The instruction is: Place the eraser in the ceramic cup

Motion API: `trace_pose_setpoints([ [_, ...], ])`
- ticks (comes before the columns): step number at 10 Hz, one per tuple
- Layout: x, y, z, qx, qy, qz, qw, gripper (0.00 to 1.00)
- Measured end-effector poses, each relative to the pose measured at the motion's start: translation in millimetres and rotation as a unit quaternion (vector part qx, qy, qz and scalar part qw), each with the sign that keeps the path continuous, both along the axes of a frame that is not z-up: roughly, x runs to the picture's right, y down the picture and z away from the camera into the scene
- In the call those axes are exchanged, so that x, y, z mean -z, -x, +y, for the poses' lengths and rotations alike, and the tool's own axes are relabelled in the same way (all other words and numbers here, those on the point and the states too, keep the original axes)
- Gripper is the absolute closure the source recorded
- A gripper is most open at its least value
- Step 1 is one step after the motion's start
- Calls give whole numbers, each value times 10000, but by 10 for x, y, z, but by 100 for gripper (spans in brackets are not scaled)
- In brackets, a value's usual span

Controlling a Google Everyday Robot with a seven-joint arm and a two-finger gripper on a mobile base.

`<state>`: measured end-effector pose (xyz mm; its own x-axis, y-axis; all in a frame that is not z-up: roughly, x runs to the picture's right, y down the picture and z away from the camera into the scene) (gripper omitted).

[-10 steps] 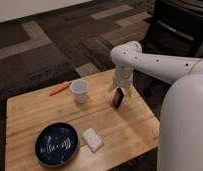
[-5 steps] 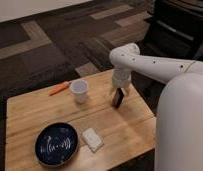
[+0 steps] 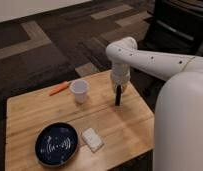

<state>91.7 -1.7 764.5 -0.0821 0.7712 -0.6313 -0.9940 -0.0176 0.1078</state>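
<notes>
Eraser (image 3: 117, 100) upright in the closed pinch of the tool (image 3: 118, 90), near the ceramic cup (image 3: 80, 91).

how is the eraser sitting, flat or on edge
On edge: the eraser stands upright, top clamped in the jaws of the gripper, right of the ceramic cup.

We take this for an office-like room. Dark carpet tiles (image 3: 45, 60) with pale stripes fill the upper half of the frame, a light wall (image 3: 25, 7) runs along the upper left edge, and dark furniture (image 3: 177, 27), perhaps a chair, stands at the upper right. A plain wooden table (image 3: 130, 127) fills the lower left. The gripper (image 3: 118, 90) hangs over its right centre, clamped on the upright eraser (image 3: 117, 97).
</notes>
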Motion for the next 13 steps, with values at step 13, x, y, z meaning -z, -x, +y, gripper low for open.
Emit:
trace_pose_setpoints([
  [13, 658, 2183, -1087, 1544, -610, -1805, 9695, 100],
])
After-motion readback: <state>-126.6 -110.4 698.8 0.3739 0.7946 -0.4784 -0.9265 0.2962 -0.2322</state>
